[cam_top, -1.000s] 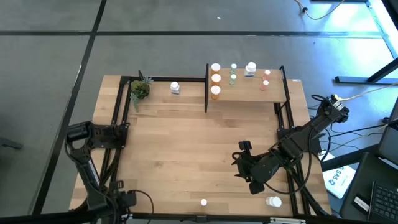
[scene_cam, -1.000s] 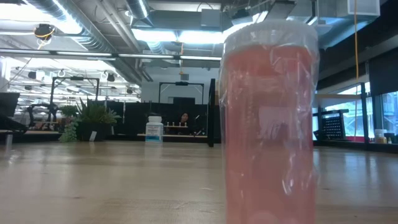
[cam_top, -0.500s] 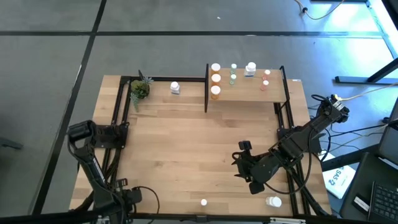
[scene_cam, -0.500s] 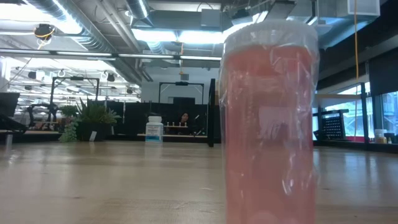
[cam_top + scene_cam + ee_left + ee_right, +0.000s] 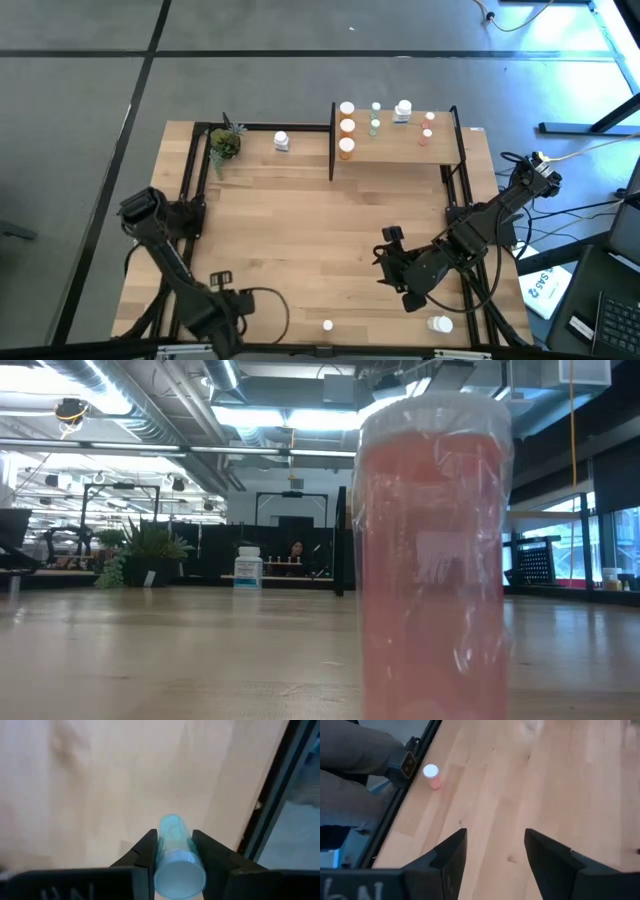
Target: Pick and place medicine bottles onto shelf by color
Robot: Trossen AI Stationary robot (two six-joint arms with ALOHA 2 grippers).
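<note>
My left gripper (image 5: pixel 175 845) is shut on a small green medicine bottle (image 5: pixel 172 832) with a white cap, over the table's near left part (image 5: pixel 220 300). The shelf (image 5: pixel 395 150), a light board on a black frame, stands at the far right. It carries orange bottles (image 5: pixel 346 126), green bottles (image 5: pixel 374 125), a white one (image 5: pixel 402 110) and pinkish ones (image 5: pixel 427 126), all standing on their bases. A pinkish bottle (image 5: pixel 327 324) (image 5: pixel 431 775) stands near the table's front edge and fills the low view (image 5: pixel 435 560). My right gripper (image 5: pixel 390 258) (image 5: pixel 495 850) hangs open above the table's near right part. My left gripper pinches the green bottle's body just below the cap (image 5: pixel 175 851) between its two fingers (image 5: pixel 146 851). The fingers come from above, pointing down, and lie along the bottle. The bottle stands upright in the hold, cap up, its lower end (image 5: pixel 170 824) past the fingertips and clear of the table.
A white bottle (image 5: pixel 281 140) and a small potted plant (image 5: pixel 225 143) stand at the far left of the table. Another white bottle (image 5: pixel 438 323) lies at the near right corner. Black frame rails (image 5: pixel 185 190) run along the table's left and right sides.
My left arm has swung from the table's near left corner toward the right and risen. My right arm has kept still.
</note>
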